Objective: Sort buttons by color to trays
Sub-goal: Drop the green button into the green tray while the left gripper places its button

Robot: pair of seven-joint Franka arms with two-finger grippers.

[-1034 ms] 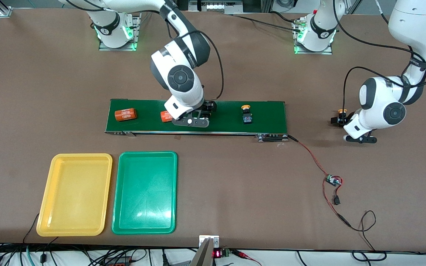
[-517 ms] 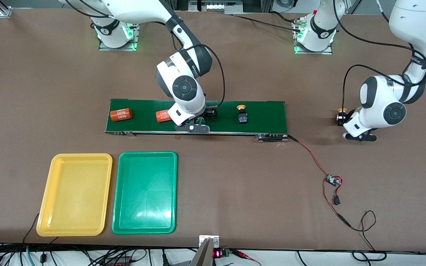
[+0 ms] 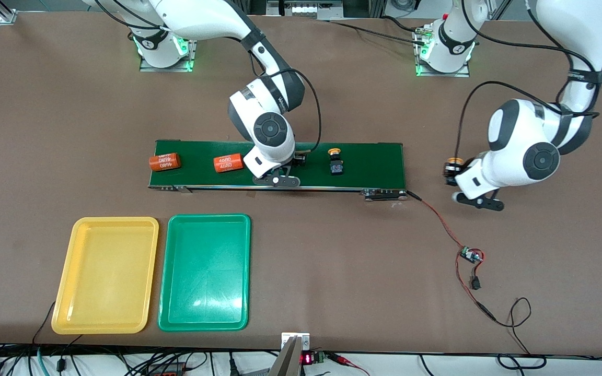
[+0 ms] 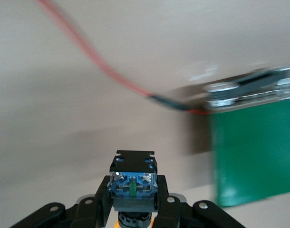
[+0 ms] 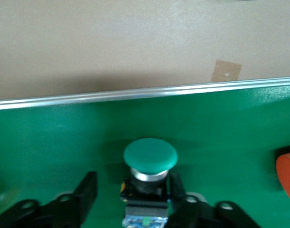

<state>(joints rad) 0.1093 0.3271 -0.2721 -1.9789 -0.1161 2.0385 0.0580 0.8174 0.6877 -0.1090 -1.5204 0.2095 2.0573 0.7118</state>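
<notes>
My right gripper (image 3: 293,163) is low over the dark-green conveyor belt (image 3: 374,162). It is open, its fingers (image 5: 88,190) either side of a green-capped button (image 5: 149,156) lying on the belt; the arm mostly hides this button in the front view. A yellow-capped button (image 3: 335,161) lies on the belt beside it, toward the left arm's end. My left gripper (image 3: 455,173) is shut on another yellow-capped button (image 4: 133,183), held above the bare table off the belt's end. The yellow tray (image 3: 105,274) and green tray (image 3: 204,271) lie empty side by side, nearer the camera. No second green-capped button shows.
Two orange cylinders (image 3: 165,161) (image 3: 228,163) lie on the belt toward the right arm's end. A red-black wire runs from the belt's end to a small circuit board (image 3: 471,255). Cables hang along the table edge nearest the camera.
The cylinders and the loose yellow-capped button have travelled along the belt toward the right arm's end. My left gripper has carried its button toward the belt. My right gripper has come down over the green-capped button.
</notes>
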